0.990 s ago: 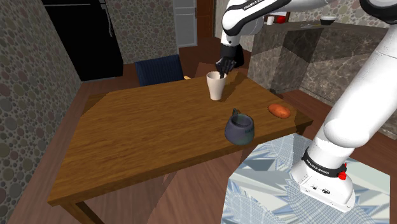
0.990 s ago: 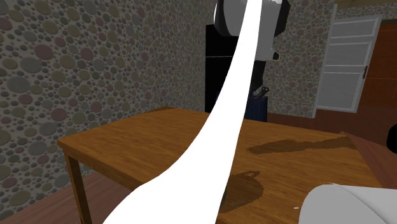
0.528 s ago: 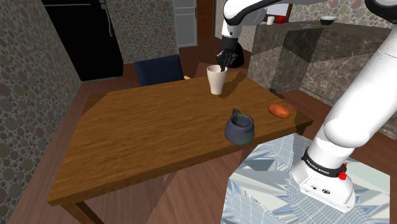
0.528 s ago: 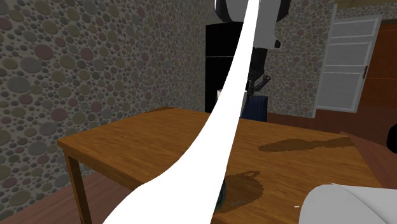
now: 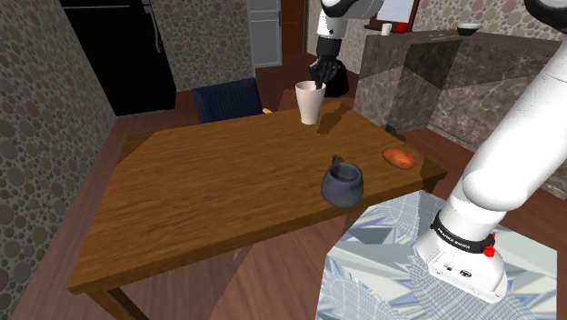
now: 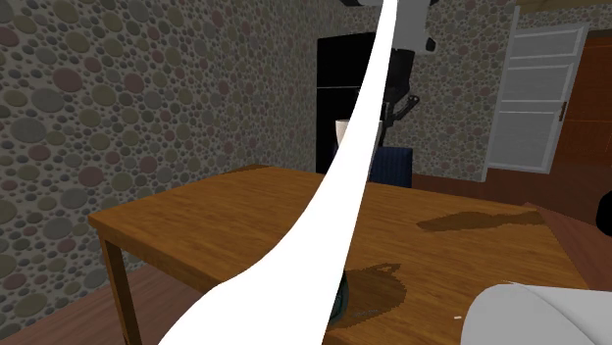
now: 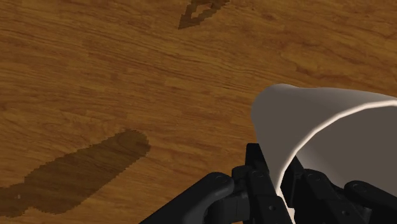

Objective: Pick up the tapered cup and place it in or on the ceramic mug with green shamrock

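Observation:
The tapered cup (image 5: 309, 103) is white and hangs upright above the far side of the wooden table (image 5: 218, 191). My gripper (image 5: 319, 82) is shut on its rim, one finger inside and one outside. In the wrist view the cup (image 7: 331, 130) sits clasped between the fingers (image 7: 257, 170), with the table top far below. The second exterior view has a sliver of the cup (image 6: 343, 130) beside the gripper (image 6: 397, 98). The mug (image 5: 343, 182) is dark blue-grey and stands near the table's edge by the stand; no shamrock is visible on it.
An orange lump (image 5: 398, 158) lies on the table's corner at the shoulder view's right. A dark blue chair (image 5: 227, 98) stands behind the far edge. A stone counter (image 5: 454, 73) rises at the back right. My white arm (image 6: 333, 225) crosses the second exterior view.
The gripper has risen with the cup in it; the cup has come up off the table and its shadow has slid away from it.

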Controlling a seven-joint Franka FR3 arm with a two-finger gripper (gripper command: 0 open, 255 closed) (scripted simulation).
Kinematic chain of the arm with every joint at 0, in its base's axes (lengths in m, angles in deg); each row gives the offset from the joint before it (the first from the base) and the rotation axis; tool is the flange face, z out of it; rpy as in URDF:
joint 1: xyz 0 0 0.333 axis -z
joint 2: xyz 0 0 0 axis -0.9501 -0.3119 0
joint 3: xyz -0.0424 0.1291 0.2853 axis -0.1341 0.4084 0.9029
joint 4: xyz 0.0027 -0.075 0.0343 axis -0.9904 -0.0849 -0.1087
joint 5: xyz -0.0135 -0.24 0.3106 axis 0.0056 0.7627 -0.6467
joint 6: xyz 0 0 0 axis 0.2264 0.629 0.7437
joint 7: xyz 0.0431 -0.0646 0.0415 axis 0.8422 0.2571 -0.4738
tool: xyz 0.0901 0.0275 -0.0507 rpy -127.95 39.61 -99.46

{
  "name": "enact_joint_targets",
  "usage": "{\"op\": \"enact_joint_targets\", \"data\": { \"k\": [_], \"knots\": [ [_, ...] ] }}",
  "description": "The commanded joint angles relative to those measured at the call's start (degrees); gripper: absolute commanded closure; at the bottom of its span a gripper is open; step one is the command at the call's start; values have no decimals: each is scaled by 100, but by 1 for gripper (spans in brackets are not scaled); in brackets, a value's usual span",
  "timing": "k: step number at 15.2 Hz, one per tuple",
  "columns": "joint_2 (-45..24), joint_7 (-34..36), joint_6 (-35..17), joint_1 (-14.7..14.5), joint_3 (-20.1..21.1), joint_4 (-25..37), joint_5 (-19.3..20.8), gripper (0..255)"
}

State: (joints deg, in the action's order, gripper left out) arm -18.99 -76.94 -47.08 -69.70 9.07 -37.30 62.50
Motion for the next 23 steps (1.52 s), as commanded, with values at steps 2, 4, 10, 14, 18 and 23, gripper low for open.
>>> {"op": "enact_joint_targets", "data": {
  "k": [2,4,10,14,18,23],
  "knots": [
    [11,20,175,1,-1,163,7,255],
    [462,103,206,-21,43,-245,46,255],
    [1800,365,472,-61,203,-1288,109,255],
    [2684,547,790,-82,327,-1837,100,255],
    [3559,735,1215,-112,459,-2270,49,255],
    [4037,812,1249,-131,530,-2706,7,255]
  ]
}}
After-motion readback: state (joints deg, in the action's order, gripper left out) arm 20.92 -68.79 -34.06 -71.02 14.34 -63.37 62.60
